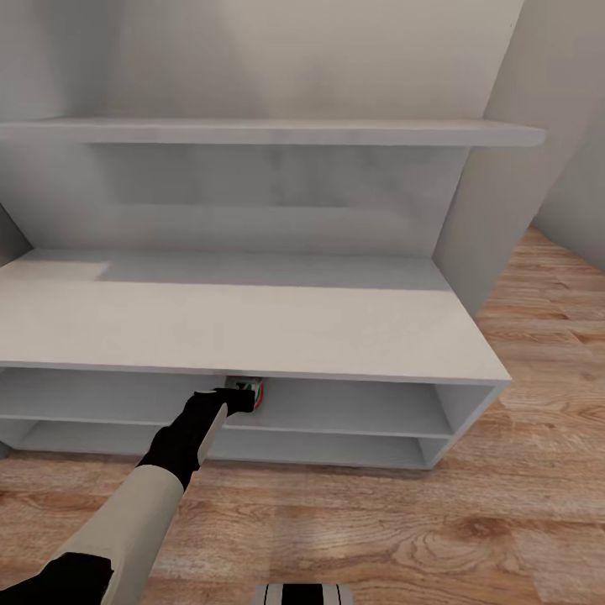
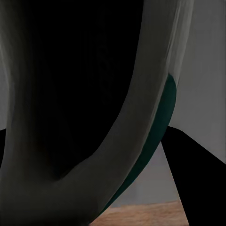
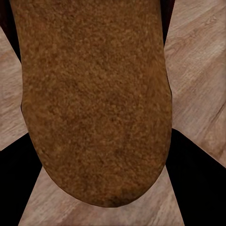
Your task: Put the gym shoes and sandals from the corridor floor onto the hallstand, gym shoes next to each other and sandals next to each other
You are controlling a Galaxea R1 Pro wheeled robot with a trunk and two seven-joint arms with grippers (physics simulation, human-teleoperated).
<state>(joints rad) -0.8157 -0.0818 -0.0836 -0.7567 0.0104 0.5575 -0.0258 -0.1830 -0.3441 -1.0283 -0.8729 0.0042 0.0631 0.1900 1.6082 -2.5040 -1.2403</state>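
One off-white lace-up gym shoe with a green side stripe and red accents [image 1: 249, 391] is being carried into the upper slot of the wide, low, light-grey hallstand [image 1: 252, 332], at the slot's middle, by the left gripper [image 1: 239, 397]. Whether its sole already rests on the shelf cannot be judged, since the flat top hides most of it. The shoe is gripped by the black fingers; in the left wrist view its smooth, curved off-white side and green stripe [image 2: 162, 122] loom close. No other shoe is seen on the matte, sharp-edged rack, so most of the task appears left. In the right wrist view, a flat ochre-brown sandal with a mottled, suede-like, round-ended footbed [image 3: 92, 94] is clamped in the right gripper [image 3: 94, 155] above the light brown wood-grain plank floor [image 3: 197, 52].
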